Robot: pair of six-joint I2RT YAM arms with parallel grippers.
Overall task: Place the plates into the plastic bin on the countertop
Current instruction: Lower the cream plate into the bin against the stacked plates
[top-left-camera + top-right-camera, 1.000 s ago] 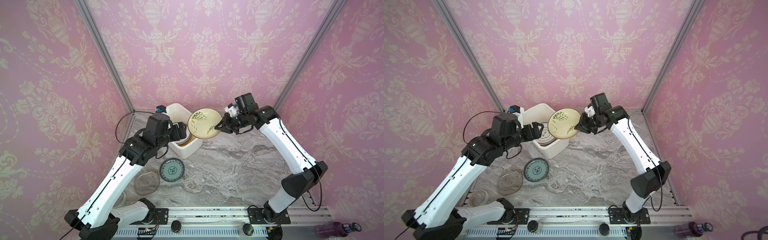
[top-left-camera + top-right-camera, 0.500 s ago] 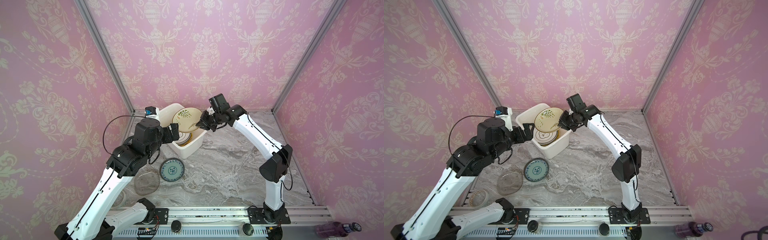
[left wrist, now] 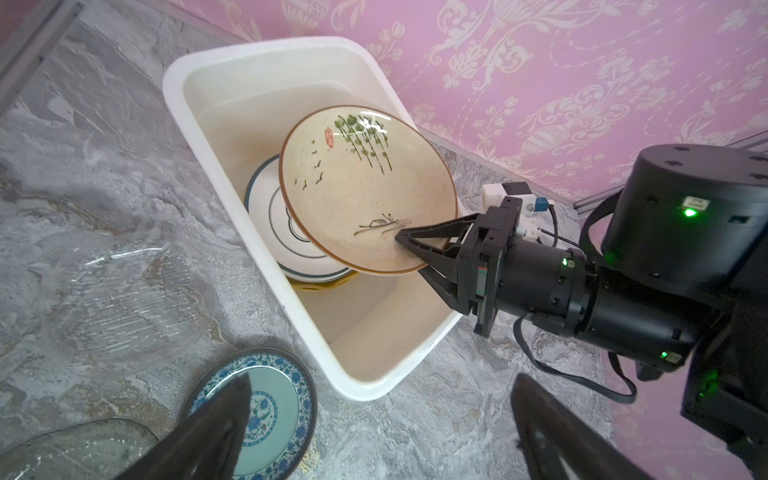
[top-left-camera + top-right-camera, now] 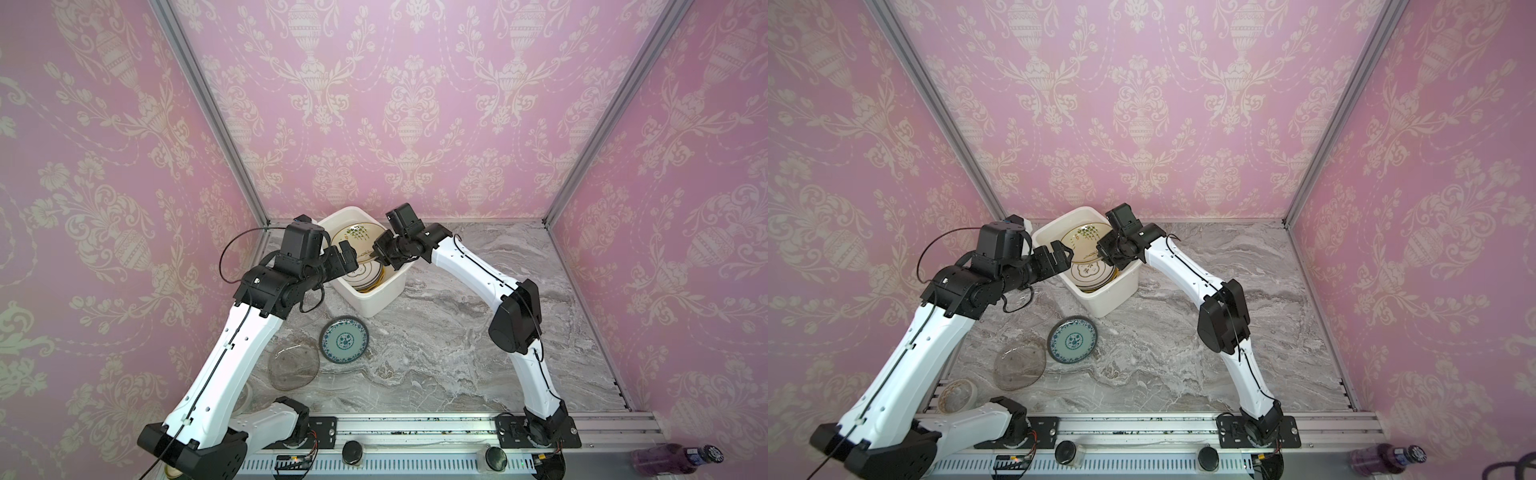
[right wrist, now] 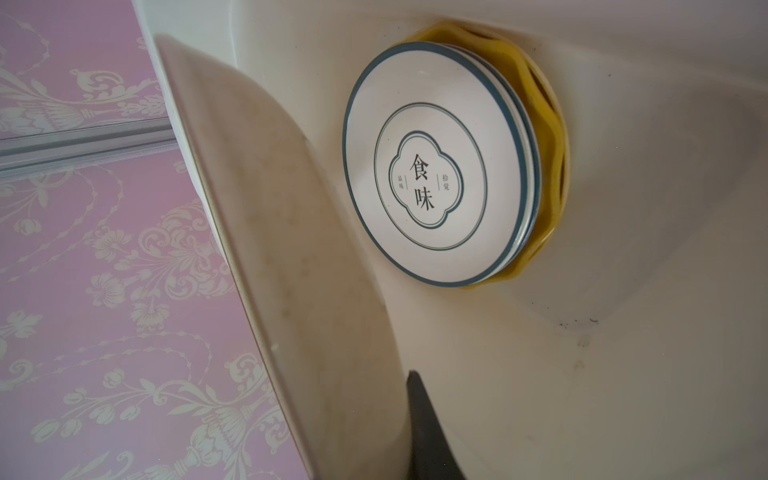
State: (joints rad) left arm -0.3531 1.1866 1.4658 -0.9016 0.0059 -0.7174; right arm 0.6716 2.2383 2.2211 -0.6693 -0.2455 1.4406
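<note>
Swung inward since a second ago, the right gripper (image 3: pixel 411 253) pinches the sprigged cream plate (image 3: pixel 365 187) by its rim, tilted over the plastic bin (image 3: pixel 178 83) with the stacked plates (image 5: pixel 432 166) partly beneath it, while the left gripper (image 4: pixel 350 258) stands spread just beside the bin.

A plate stack (image 4: pixel 368 276) sits in the bin (image 4: pixel 380 302); three plates (image 4: pixel 344 340) lie on the countertop (image 4: pixel 440 357) before it.

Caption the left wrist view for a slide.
Right gripper holds the cream sprig plate tilted above stacked plates inside the white plastic bin.
</note>
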